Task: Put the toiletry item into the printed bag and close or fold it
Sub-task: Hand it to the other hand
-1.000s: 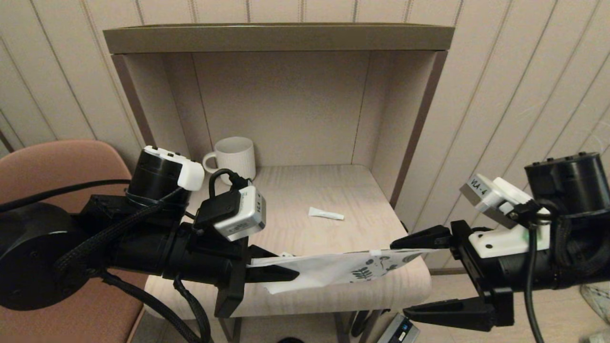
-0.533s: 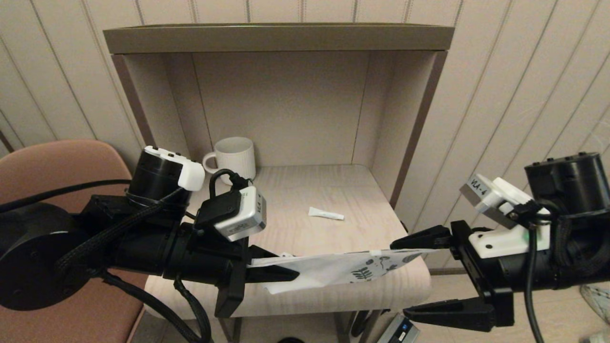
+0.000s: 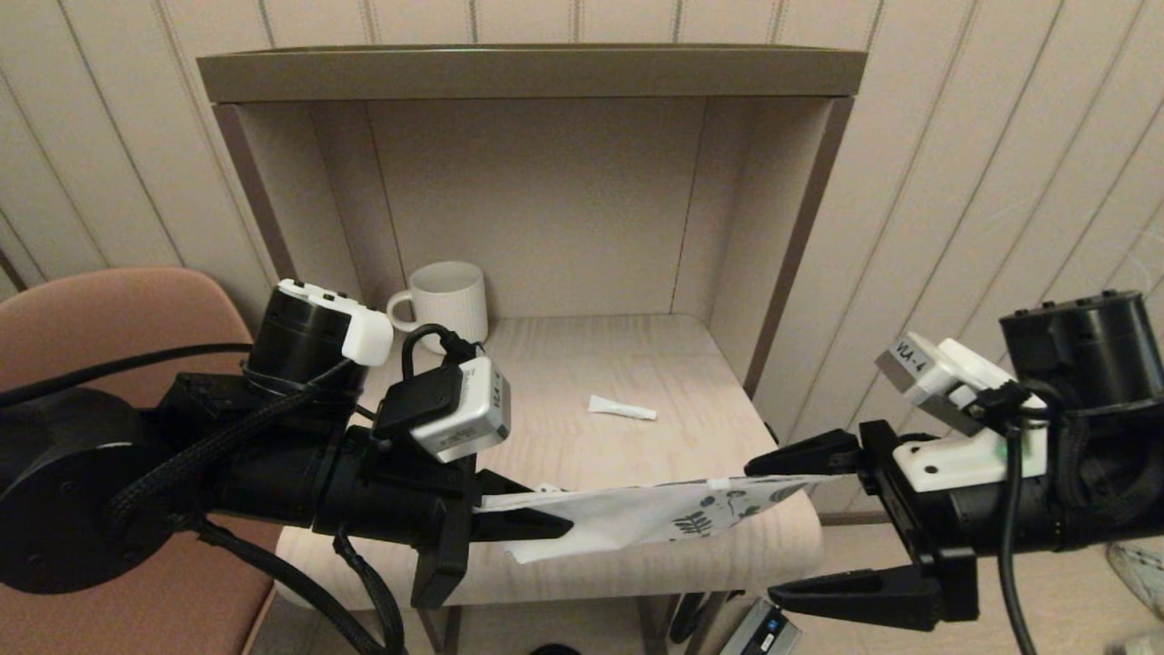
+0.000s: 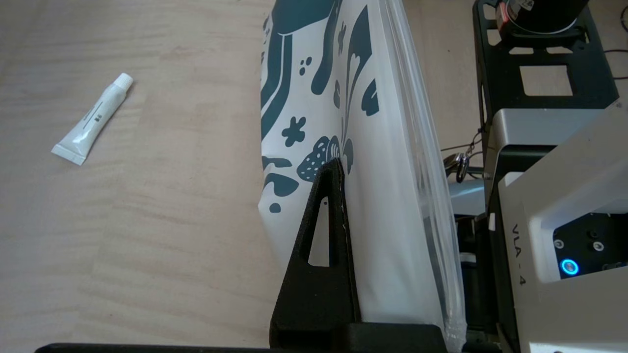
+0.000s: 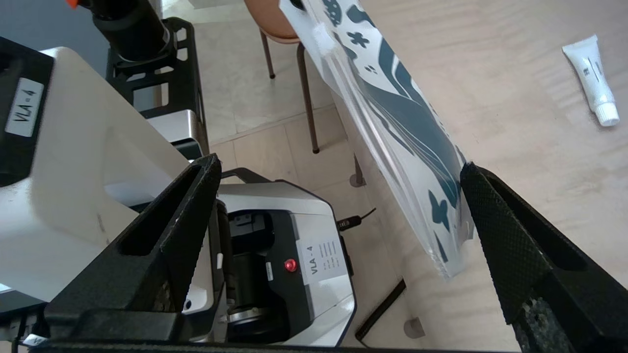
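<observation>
The printed bag (image 3: pixel 637 514) hangs level above the front edge of the shelf board, white with teal leaf prints at its right end. My left gripper (image 3: pixel 564 525) is shut on its plain end; in the left wrist view one black finger (image 4: pixel 324 235) lies pressed against the bag (image 4: pixel 387 206). Wide open at the printed end is my right gripper (image 3: pixel 762 532), its upper finger just touching the bag's tip, while the bag (image 5: pixel 392 122) lies beside one finger (image 5: pixel 495 220). The toiletry item (image 3: pixel 621 408), a small white tube, lies flat on the board behind the bag, also visible as the tube (image 4: pixel 93 119) and the tube (image 5: pixel 592 81).
A white ribbed mug (image 3: pixel 446 300) stands at the back left of the wooden board (image 3: pixel 591 364), which is enclosed by side walls and a top panel (image 3: pixel 527 73). A brown chair (image 3: pixel 118 309) sits at the left. The robot's base (image 5: pixel 294 260) is below the front edge.
</observation>
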`<state>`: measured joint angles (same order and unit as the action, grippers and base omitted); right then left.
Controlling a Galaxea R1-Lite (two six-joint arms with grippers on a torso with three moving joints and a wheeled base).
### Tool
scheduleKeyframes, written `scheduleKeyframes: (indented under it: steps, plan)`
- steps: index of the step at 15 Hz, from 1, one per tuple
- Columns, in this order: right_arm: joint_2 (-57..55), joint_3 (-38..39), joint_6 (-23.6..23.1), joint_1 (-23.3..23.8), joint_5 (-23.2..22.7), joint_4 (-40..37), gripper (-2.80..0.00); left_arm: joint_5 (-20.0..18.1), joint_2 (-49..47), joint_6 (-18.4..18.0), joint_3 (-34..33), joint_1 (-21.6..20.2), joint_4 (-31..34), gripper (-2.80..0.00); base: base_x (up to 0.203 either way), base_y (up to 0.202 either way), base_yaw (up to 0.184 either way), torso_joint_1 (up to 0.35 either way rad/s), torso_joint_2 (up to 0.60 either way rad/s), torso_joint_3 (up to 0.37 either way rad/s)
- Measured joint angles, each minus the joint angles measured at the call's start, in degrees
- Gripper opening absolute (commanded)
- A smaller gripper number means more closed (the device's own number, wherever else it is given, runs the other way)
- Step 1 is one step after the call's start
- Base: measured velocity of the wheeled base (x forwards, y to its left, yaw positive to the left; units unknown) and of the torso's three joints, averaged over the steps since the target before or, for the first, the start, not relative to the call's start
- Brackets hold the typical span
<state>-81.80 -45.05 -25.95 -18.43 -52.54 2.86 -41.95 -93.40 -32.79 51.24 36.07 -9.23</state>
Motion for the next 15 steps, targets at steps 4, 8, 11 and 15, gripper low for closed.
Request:
scheduleKeyframes:
  steps: [4,8,11,15]
  plan:
    - [-0.66,-0.37,0.05,0.38,0.30,0.96,0.00,0.00,-0.01,0.02,-0.06,0.12,0.00,-2.80,0.000,0.000,0.000,0.000,0.00,0.000]
    - [-0.56,-0.46,0.10,0.50,0.38,1.04,0.00,-0.67,-0.15,0.18,-0.02,0.20,0.13,-2.80,0.000,0.000,0.000,0.000,0.00,0.000]
    - [-0.48,-0.48,0.10,0.38,0.34,1.05,0.00,-2.12,-0.50,0.24,0.27,0.17,0.20,-2.80,0.000,0.000,0.000,0.000,0.00,0.000]
    - [-1.13,-0.46,0.10,0.01,0.31,1.07,0.00,-2.29,-0.94,0.36,1.11,0.12,1.33,-2.80,0.000,0.000,0.000,0.000,0.00,0.000]
